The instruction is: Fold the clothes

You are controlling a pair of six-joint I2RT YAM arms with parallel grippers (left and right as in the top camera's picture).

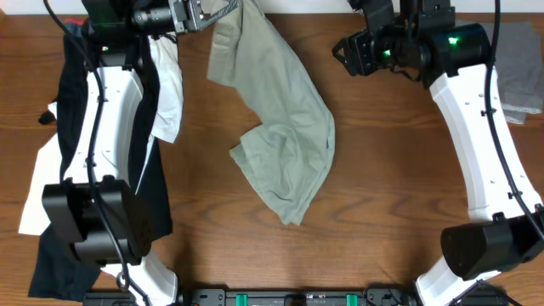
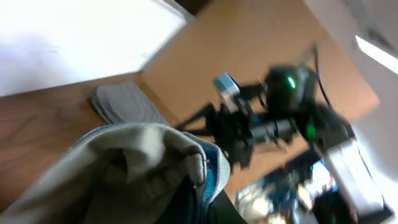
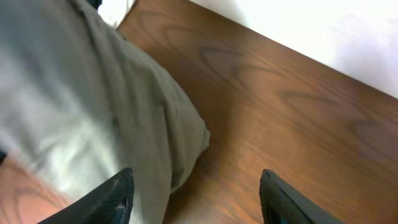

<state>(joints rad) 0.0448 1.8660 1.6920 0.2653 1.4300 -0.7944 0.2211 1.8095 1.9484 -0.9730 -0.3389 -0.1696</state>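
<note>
The clothes (image 1: pixel 285 144), light khaki shorts, hang from the top centre of the table and drape down into a crumpled heap on the wood. My left gripper (image 1: pixel 197 15) is shut on their upper edge at the far side. In the left wrist view the bunched fabric (image 2: pixel 124 168) fills the foreground against the left gripper (image 2: pixel 205 186). My right gripper (image 1: pixel 342 53) hovers to the right of the shorts, apart from them. In the right wrist view the right gripper (image 3: pixel 196 172) is open over bare wood, with the shorts (image 3: pixel 93 112) beside its left finger.
A pile of dark garments (image 1: pixel 153 187) with a white one (image 1: pixel 166 93) lies under the left arm. A folded grey cloth (image 1: pixel 520 68) sits at the right edge, and the same folded grey cloth (image 2: pixel 127 102) shows in the left wrist view.
</note>
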